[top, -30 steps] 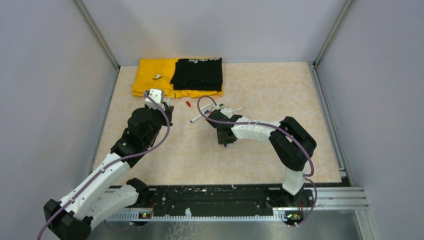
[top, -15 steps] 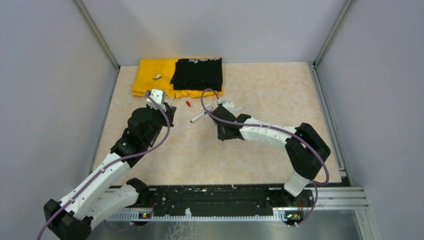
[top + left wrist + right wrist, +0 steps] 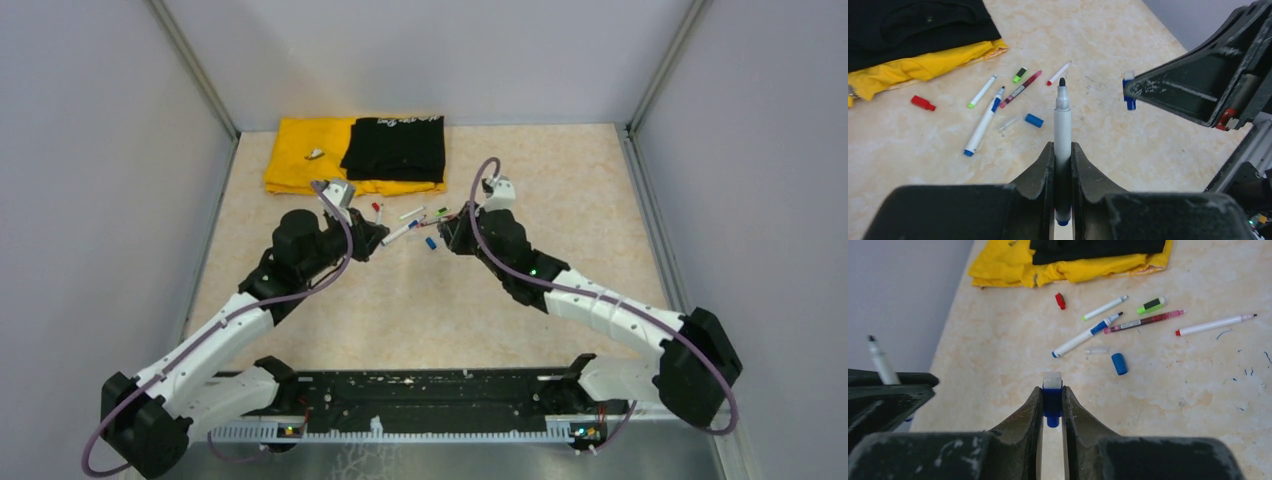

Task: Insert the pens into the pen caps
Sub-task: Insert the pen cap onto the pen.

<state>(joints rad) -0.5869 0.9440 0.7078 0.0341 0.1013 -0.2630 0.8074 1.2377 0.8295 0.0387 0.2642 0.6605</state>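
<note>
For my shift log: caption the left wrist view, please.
Left hand grips a black-tipped white pen; right hand nearby holds a blue cap.

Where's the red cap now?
Right wrist view, upper middle: red cap on the table, left of the loose pens, just below the yellow cloth.

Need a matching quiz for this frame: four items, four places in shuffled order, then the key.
1 black-tipped pen
2 green cap
3 red cap
4 black cloth

A on the yellow cloth
B clamped in the left claw
C beside the maroon pen
D lying by itself

Pairs: 1-B, 2-C, 3-D, 4-A
</note>
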